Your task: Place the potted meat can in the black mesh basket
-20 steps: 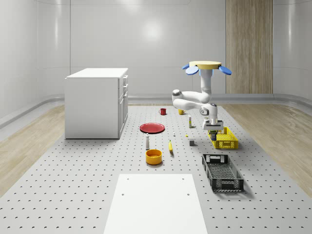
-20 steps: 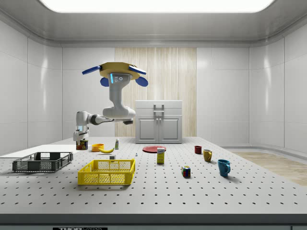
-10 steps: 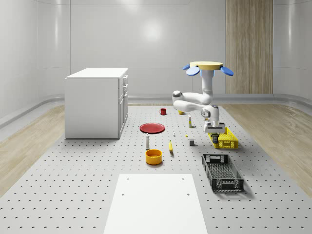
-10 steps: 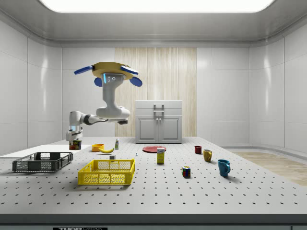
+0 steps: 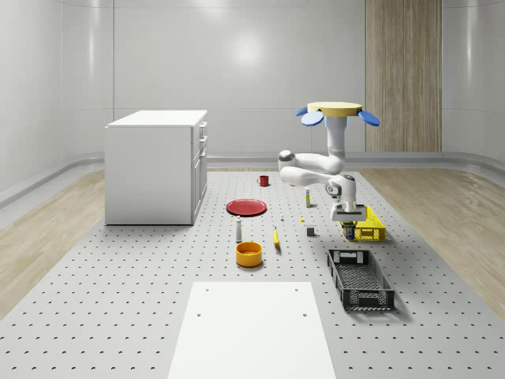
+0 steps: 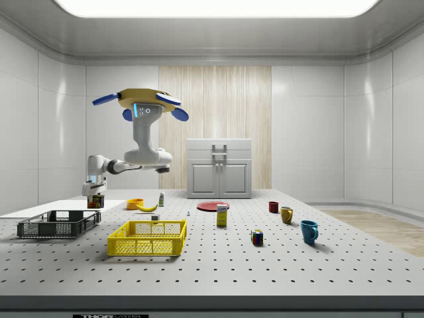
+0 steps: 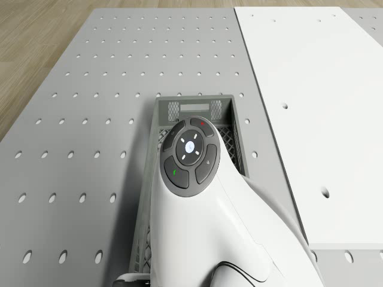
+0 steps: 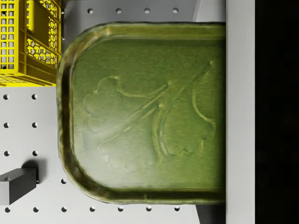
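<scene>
- Gripper (image 5: pixel 347 218) of mine hangs from the white arm in the whole-scene view, clenched on the potted meat can (image 5: pixel 348 224), a small dark tin with a green end. It is in the air between the yellow plastic crate (image 5: pixel 364 227) behind it and the black mesh basket (image 5: pixel 360 278) in front. My drone body (image 5: pixel 337 109), a yellow disc with blue rotors, hovers high above the perforated grey tabletop (image 5: pixel 118 284), over the far end of the yellow crate. An orange bowl (image 5: pixel 248 253), a banana (image 5: pixel 276 236) and a red plate (image 5: pixel 247 207) lie well apart, to that view's left.
- From the side view, my gripper (image 6: pixel 95 193) holds the can (image 6: pixel 96 201) just above the black mesh basket (image 6: pixel 58 224), over the end nearer the yellow crate (image 6: pixel 147 238). The drone (image 6: pixel 141 103) hovers higher, toward that view's right of the gripper.
- From the drone view, my white arm (image 7: pixel 203 209) reaches out over the black mesh basket (image 7: pixel 194 109), covering most of it.
- At the wrist, the embossed green end of the can (image 8: pixel 145 112) sits close to the camera, with a corner of the yellow crate (image 8: pixel 28 42) and a small dark block (image 8: pixel 16 184) on the tabletop beyond.
</scene>
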